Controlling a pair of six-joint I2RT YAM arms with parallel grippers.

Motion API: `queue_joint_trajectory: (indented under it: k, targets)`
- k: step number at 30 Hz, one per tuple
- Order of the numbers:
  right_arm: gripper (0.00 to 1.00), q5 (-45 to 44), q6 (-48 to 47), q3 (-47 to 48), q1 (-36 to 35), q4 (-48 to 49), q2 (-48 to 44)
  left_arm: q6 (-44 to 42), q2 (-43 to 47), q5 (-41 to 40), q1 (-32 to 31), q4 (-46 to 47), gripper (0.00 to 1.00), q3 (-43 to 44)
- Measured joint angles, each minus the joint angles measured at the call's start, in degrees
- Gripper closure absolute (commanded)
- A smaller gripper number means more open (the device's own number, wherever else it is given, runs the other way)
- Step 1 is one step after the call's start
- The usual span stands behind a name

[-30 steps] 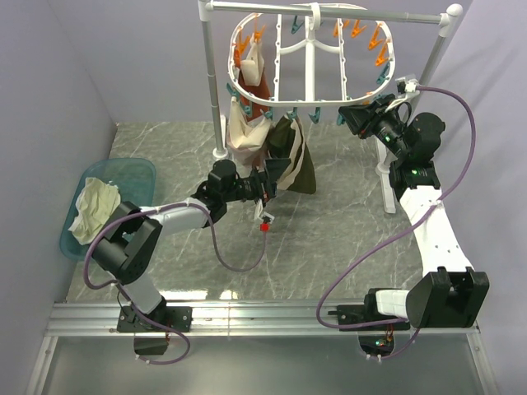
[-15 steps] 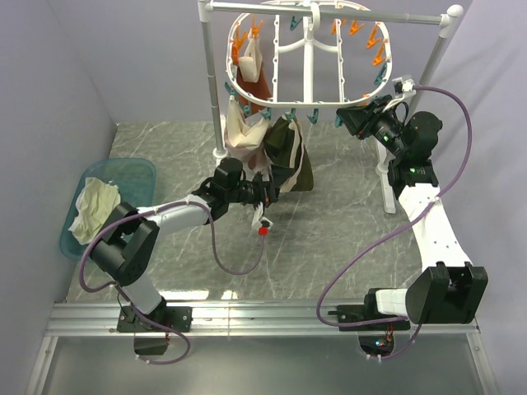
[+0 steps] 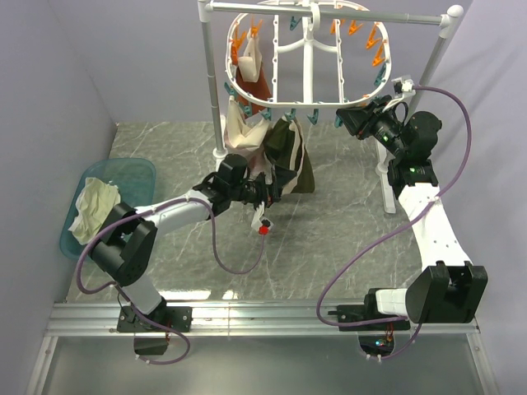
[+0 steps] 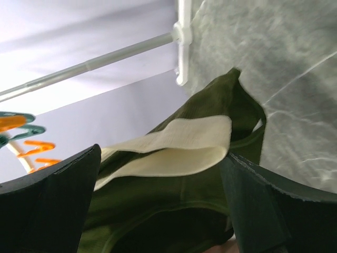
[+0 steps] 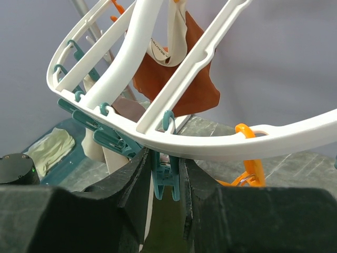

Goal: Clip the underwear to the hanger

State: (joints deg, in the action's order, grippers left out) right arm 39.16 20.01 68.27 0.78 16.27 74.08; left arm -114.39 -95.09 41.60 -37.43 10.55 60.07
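The white oval hanger (image 3: 309, 103) hangs from the pole at the back. The dark olive underwear (image 3: 292, 156) hangs below its front rim, top edge at a teal clothespin. In the left wrist view its pale waistband (image 4: 174, 145) folds over the green cloth (image 4: 158, 211). My left gripper (image 3: 276, 183) is open, its fingers spread wide on either side of the underwear's lower part (image 4: 162, 158). My right gripper (image 3: 352, 117) is at the hanger's front right rim (image 5: 210, 145), shut on a teal clothespin (image 5: 167, 179) under the rim.
A rust-red garment (image 3: 254, 82) and a pinkish-beige one (image 3: 239, 127) hang on the hanger's left side. The white pole stand (image 3: 216, 82) carries the hanger. A teal basin (image 3: 132, 177) holding a cream cloth (image 3: 95, 206) sits at the left. Orange clothespins (image 3: 379, 45) line the rim.
The hanger barely moved. My left gripper moved down a little at the hanging underwear. My right gripper stayed at the rim on the clothespin.
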Motion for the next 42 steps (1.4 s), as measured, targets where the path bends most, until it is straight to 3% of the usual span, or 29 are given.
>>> queue_joint_trajectory:
  k: [33, 37, 42]
  targets:
    - [1.00, 0.09, 1.16, 0.09, 0.00, 0.00, 0.42, -0.02, -9.03, -4.20, -2.14, -11.32, 0.07, 13.81]
    - [1.00, 0.13, 1.18, 0.09, 0.00, 0.00, 0.42, 0.00, -9.60, -4.52, -2.14, -12.17, 0.11, 15.21]
    - [1.00, 0.13, 1.18, 0.09, 0.00, 0.00, 0.42, 0.02, -11.54, -5.90, -2.14, -12.48, 0.34, 17.73]
